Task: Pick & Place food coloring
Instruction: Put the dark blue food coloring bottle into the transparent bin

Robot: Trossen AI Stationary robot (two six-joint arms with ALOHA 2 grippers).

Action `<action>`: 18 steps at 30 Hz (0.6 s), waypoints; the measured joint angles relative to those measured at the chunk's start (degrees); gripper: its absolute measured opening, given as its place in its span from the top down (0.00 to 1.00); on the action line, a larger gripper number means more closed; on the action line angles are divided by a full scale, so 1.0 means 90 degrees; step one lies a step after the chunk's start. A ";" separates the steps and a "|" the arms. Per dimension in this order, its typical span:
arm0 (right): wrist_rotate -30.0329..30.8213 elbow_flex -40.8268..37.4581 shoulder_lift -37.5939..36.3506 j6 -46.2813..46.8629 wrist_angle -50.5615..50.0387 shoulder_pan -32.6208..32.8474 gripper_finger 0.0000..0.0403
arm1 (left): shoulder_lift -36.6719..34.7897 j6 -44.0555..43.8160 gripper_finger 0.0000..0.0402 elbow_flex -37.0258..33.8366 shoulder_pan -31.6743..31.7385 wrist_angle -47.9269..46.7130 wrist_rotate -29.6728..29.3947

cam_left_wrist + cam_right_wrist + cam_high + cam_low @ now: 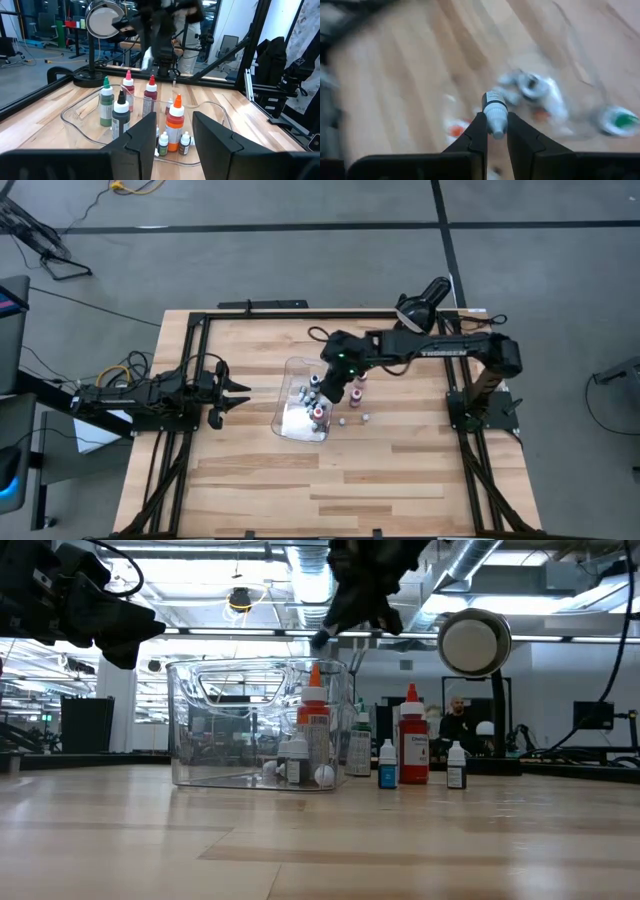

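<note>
Food coloring, one tiny white-capped bottle (493, 111), sat pinched in my right gripper (494, 131) directly above the clear rectangular plastic tray (291, 367).

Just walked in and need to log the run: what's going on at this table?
The right gripper is shut on a small white-capped food coloring bottle, holding it in the air above the clear plastic tray. Several bottles already stand in that tray, among them an orange-capped one. A few more wait on the table beside it, including a red bottle. The left gripper is open and idle at the table's left side, pointing toward the tray.
</note>
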 joint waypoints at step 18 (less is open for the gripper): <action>0.0349 0.1549 0.1585 -0.1566 -0.2298 0.0164 0.91 | -0.0002 0.0000 0.71 0.0001 0.0002 0.0002 0.0001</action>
